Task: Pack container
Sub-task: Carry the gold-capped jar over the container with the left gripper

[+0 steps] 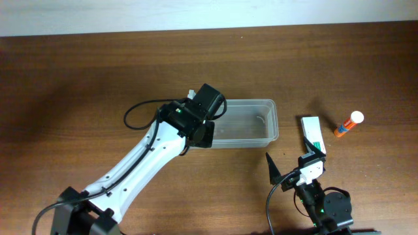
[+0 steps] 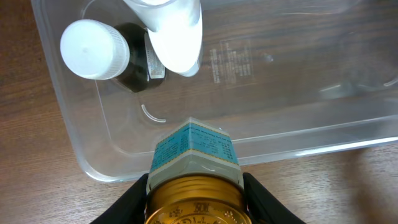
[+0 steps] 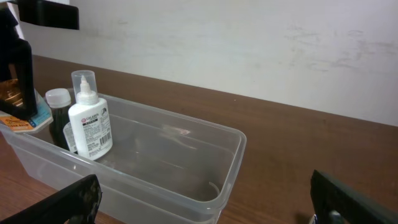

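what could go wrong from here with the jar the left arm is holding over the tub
1. The gold-lidded jar in the left gripper hangs right at the container's near wall. Lowered there, it may catch the rim and tip or shove the container.
2. The white-capped dark bottle and the white glue bottle stand upright in that same end, so the jar could knock them over.

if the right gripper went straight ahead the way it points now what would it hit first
Probably the near corner of the clear rectangular plastic container, low between the fingers of the open right gripper in its wrist view. Depth is unclear; it might pass over the rim.
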### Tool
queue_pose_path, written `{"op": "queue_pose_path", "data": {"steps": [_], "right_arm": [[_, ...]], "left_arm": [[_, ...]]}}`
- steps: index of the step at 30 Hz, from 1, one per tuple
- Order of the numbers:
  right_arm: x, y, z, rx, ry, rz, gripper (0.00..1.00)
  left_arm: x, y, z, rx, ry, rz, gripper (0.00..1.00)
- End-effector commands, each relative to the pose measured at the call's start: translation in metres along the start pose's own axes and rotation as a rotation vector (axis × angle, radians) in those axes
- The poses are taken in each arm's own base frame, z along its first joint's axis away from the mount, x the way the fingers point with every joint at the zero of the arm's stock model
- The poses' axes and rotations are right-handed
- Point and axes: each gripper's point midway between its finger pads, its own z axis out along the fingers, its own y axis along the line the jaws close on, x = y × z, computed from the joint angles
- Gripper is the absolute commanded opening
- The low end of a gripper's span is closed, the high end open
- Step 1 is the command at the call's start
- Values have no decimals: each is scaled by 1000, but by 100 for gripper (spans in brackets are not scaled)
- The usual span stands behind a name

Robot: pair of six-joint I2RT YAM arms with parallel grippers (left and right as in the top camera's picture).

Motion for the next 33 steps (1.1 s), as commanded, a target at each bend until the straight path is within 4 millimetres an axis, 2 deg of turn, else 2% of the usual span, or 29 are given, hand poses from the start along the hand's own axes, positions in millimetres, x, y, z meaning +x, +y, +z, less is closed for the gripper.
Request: {"op": "queue_pose_path", "data": {"steps": [1,11,24,33], "right_arm": [[3,-2,0,12,6,13,98],[3,-2,0,12,6,12,98],[3,-2,0,12,6,12,98],[3,-2,0,12,6,12,98]], "left_arm": [[-6,8,2,-57,-23,-10,34],[-11,7,3,-57,-47,-43,34],[-8,-12,-1,54,-15,-35,34],[-13,-35,-6,122,-54,124,33]]}}
